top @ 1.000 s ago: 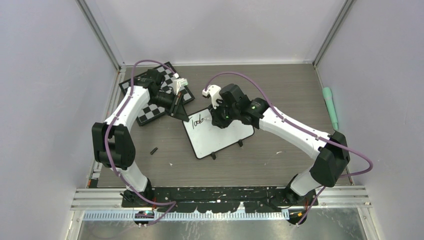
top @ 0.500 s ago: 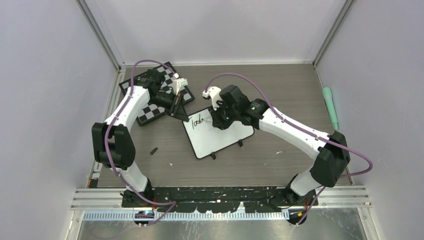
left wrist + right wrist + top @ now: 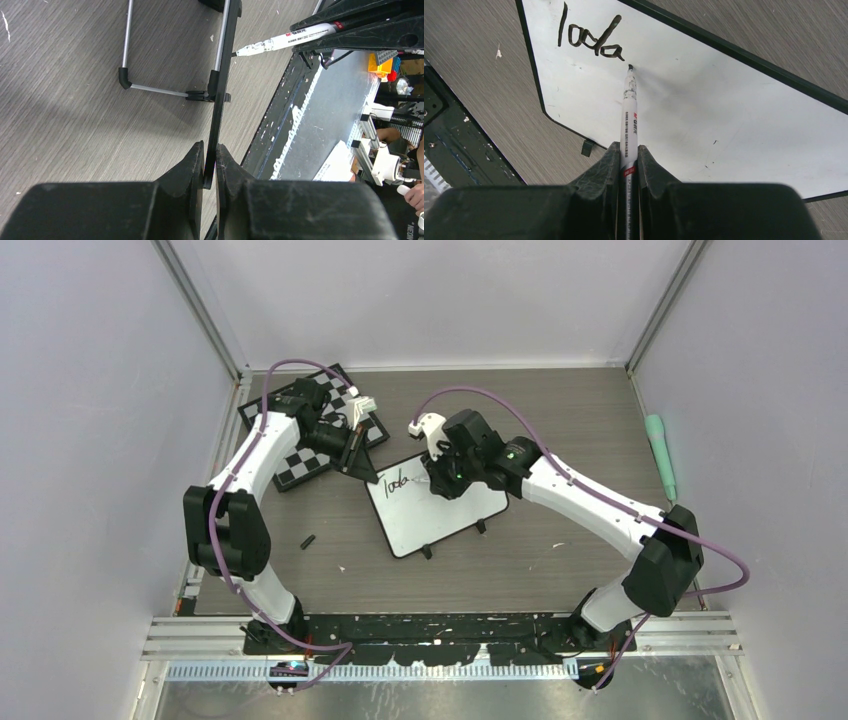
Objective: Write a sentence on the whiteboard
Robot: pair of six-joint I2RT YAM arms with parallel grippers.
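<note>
The whiteboard (image 3: 445, 512) lies slanted on the table's middle, with black marker letters "Toda" (image 3: 397, 481) at its upper left. My left gripper (image 3: 362, 466) is shut on the board's thin black frame at its left corner. In the left wrist view the board shows edge-on (image 3: 221, 80) between my jaws (image 3: 210, 165). My right gripper (image 3: 441, 480) is shut on a white marker (image 3: 629, 115). Its tip touches the board (image 3: 724, 105) just right of the last letter (image 3: 591, 37). The marker also shows in the left wrist view (image 3: 285, 39).
A black-and-white chessboard (image 3: 305, 462) lies under my left arm at the back left. A green tool (image 3: 660, 455) lies by the right wall. A small black cap (image 3: 308, 540) lies front left of the board. A metal rail (image 3: 440, 635) runs along the near edge.
My right gripper has shifted slightly to the right along the board with the marker, and the writing has grown by a stroke. The left arm has not moved.
</note>
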